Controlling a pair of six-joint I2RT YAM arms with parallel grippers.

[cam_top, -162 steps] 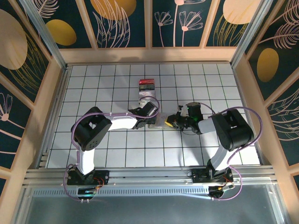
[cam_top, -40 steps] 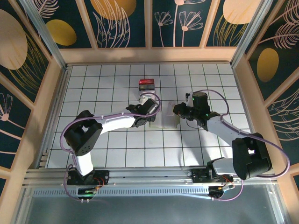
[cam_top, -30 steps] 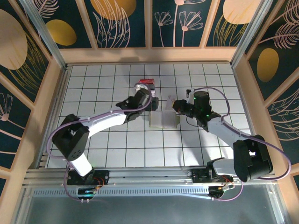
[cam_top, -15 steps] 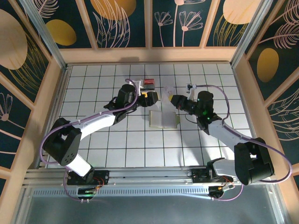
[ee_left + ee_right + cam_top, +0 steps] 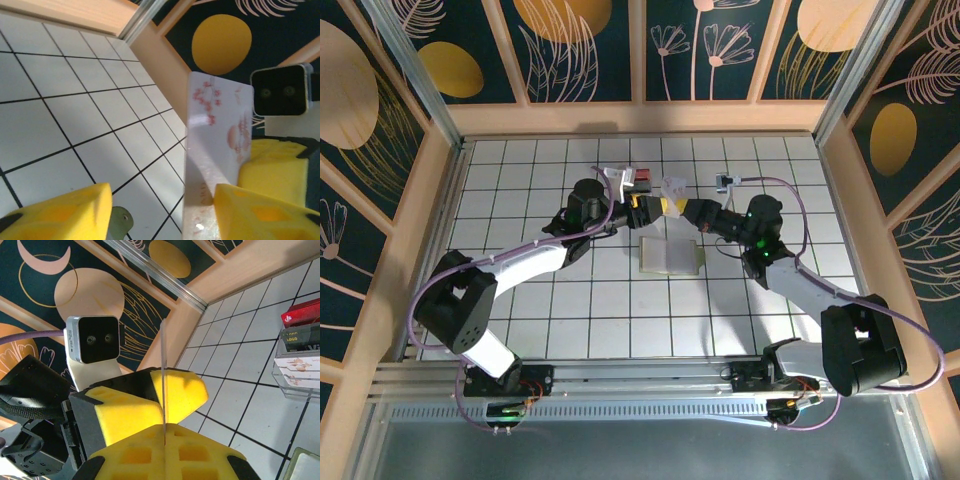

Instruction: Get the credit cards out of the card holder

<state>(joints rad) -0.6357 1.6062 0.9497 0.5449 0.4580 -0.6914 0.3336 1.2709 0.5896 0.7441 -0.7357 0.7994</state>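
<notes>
The card holder lies open and flat on the tiled floor, pale inside with an olive-green edge. Above its far side my right gripper is shut on a credit card, white with pink blossoms, held upright. In the right wrist view the card stands edge-on out of my right gripper. My left gripper faces it from the left, open. In the left wrist view the card stands inside my left gripper: one of the fingers touches it, the other is well apart.
A small clear box with red, dark and white cards stands just beyond the left gripper. The wooden back wall lies a few tiles farther. Open tiled floor stretches on the near side of the holder.
The right gripper has lifted the white card off the holder and carried it almost straight up. The left gripper has swung back toward it, and its jaws have narrowed around the card.
</notes>
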